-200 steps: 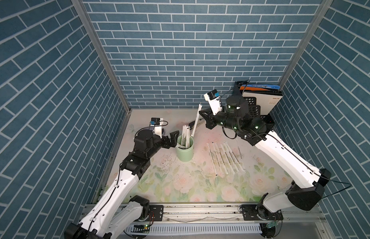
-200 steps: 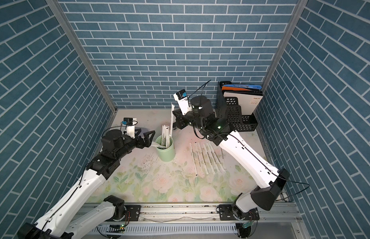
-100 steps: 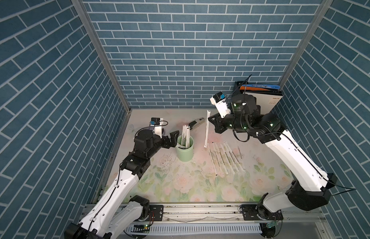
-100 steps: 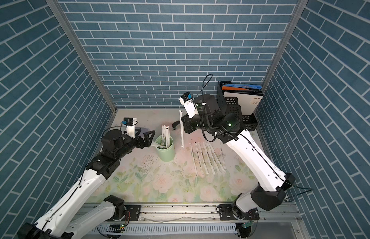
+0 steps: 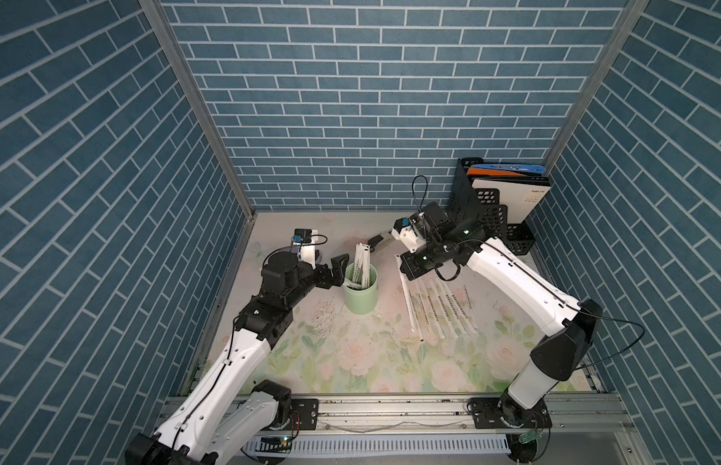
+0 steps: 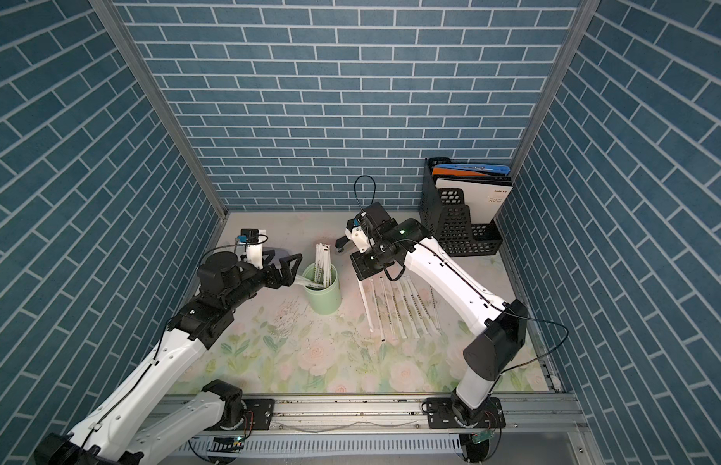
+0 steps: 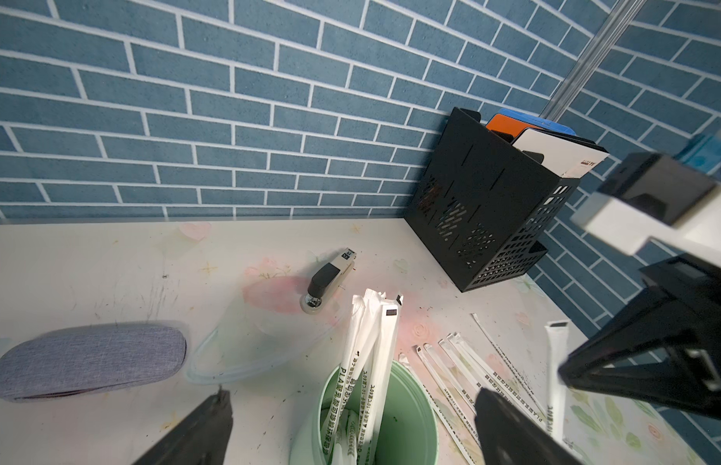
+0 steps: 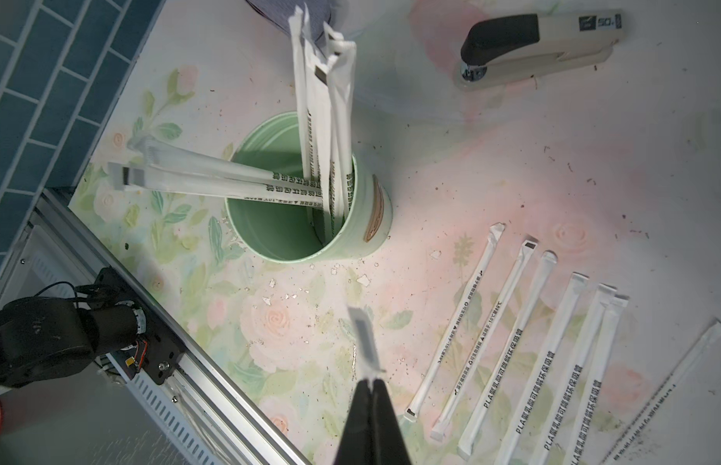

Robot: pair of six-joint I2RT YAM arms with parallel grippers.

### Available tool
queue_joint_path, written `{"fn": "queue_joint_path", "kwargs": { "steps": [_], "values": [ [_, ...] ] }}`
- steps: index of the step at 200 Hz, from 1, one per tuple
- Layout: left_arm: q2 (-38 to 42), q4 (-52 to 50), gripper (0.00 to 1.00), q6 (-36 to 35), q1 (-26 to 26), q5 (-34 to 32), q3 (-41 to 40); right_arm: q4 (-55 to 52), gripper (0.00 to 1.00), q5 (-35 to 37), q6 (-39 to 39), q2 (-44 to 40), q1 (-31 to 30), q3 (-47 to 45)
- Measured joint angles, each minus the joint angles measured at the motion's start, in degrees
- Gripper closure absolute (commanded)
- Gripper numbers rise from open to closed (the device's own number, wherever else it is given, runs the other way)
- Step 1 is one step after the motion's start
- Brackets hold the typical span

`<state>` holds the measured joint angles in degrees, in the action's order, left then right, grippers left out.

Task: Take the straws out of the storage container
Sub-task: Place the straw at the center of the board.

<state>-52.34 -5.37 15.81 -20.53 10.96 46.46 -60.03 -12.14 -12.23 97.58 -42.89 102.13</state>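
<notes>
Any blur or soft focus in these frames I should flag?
Right wrist view: the straw in the shut right gripper is smeared, the laid-out straws sharp. Left wrist view: the left gripper's fingers look soft. Both top views: crisp.

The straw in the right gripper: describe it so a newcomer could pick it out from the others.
On the floral table, find the mint-green cup; beside it lies a row of wrapped straws. Between cup and row, one straw is pinched in the shut right gripper, the only one held rather than lying flat or standing in the cup.
</notes>
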Motion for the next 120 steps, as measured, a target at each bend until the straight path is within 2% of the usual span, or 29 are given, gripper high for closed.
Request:
{"fn": "queue_joint_path", "kwargs": {
  "steps": [120],
  "values": [
    [0.0, 0.0, 0.01, 0.0, 0.0, -0.2, 0.0, 3.9, 1.0, -10.0, 0.0, 7.1, 6.0, -8.2]
  ]
}}
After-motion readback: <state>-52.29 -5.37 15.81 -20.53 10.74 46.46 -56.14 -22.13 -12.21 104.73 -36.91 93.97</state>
